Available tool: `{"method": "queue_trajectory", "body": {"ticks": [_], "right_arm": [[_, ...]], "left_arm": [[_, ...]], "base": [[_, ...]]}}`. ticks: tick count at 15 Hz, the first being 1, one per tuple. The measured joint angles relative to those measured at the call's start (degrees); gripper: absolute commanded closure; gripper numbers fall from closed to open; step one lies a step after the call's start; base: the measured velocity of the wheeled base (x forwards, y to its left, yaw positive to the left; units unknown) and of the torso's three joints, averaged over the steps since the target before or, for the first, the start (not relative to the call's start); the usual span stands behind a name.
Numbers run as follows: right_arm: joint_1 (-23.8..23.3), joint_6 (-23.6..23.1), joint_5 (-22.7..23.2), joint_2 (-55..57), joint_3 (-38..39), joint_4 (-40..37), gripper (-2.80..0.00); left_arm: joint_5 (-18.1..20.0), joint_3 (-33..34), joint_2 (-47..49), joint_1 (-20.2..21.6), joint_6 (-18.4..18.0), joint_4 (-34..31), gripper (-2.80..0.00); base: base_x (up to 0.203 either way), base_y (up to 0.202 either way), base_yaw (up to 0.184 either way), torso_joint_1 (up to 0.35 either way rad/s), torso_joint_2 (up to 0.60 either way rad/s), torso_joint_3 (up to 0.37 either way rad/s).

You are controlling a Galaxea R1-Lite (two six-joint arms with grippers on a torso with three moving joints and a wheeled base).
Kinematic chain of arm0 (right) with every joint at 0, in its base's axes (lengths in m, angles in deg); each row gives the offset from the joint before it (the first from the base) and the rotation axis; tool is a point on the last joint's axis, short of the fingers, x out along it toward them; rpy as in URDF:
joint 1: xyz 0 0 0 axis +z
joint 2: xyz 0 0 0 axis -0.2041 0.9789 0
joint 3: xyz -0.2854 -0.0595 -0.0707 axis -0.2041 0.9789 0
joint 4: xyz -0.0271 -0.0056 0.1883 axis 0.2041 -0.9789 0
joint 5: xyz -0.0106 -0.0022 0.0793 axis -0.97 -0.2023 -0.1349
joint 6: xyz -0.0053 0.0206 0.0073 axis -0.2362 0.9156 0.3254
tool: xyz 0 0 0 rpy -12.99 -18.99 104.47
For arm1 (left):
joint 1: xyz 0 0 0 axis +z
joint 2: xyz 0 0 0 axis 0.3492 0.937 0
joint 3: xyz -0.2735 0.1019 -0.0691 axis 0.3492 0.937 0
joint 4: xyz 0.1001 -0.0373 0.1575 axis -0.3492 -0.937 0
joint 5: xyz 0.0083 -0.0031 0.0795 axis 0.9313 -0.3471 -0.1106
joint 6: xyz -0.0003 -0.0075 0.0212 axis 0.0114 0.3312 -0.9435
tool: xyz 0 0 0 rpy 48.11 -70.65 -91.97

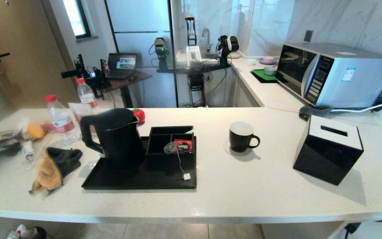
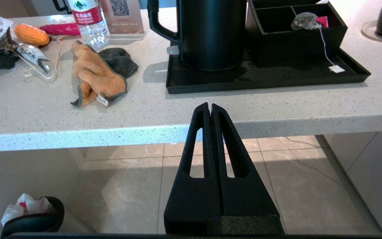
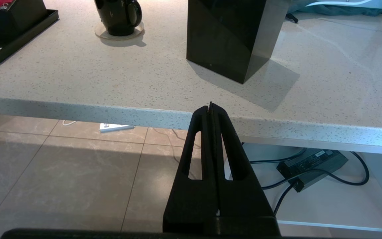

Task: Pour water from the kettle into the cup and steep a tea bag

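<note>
Kettle (image 1: pixel 116 137): tall matte black jug, black lid, small pointed spout, large loop handle; upright on the glossy black rectangular tray (image 1: pixel 138 181) on my speckled white stone tabletop (image 1: pixel 260 186). Pale translucent tea bag (image 1: pixel 170 147): in the tray's black divided box (image 1: pixel 171 141) beside a red packet (image 1: pixel 183 145), thin white string trailing to a square tag on the tray. Small glossy black mug with white inside (image 1: pixel 241 136): on a clear round coaster, right of the tray. My left gripper (image 2: pixel 210 108) and right gripper (image 3: pixel 211 107): clenched, empty, before the tabletop's front edge.
</note>
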Motion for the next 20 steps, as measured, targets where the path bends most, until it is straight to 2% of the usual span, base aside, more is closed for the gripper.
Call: {"method": "queue_trajectory", "body": {"ticks": [17,20], "right_arm": [[0.00,0.00,0.00,0.00,0.04,0.00,0.00],[0.00,0.02,0.00,0.00,0.04,-0.02,0.00]], "left_arm": [[0.08,0.00,0.00,0.00,-0.07,-0.22,0.00],[0.13,-3.81,0.40,0.00,-0.18,-3.44,0.00]], "base": [[0.000,0.000,0.000,0.000,0.00,0.000],[0.000,0.000,0.000,0.000,0.00,0.000]]}}
